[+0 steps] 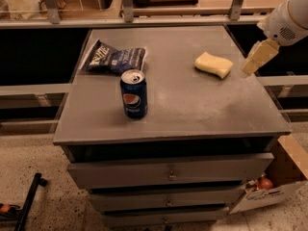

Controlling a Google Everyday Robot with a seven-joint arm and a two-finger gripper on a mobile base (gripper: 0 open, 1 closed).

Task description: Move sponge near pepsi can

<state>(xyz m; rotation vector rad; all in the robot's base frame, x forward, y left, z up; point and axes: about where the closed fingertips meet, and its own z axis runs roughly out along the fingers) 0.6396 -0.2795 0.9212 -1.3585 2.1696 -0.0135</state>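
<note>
The pale yellow sponge [213,64] lies flat on the grey cabinet top [192,105], toward its back right. The dark blue Pepsi can [134,94] stands upright toward the front left of the top. My gripper [252,65] hangs from the white arm at the right edge of the cabinet, just right of the sponge and a little above the surface. It does not touch the sponge.
A flat dark blue chip bag [114,58] lies at the back left, behind the can. The cabinet has drawers [168,173] below. A cardboard box [274,186] sits on the floor at the right. Railings run behind the cabinet.
</note>
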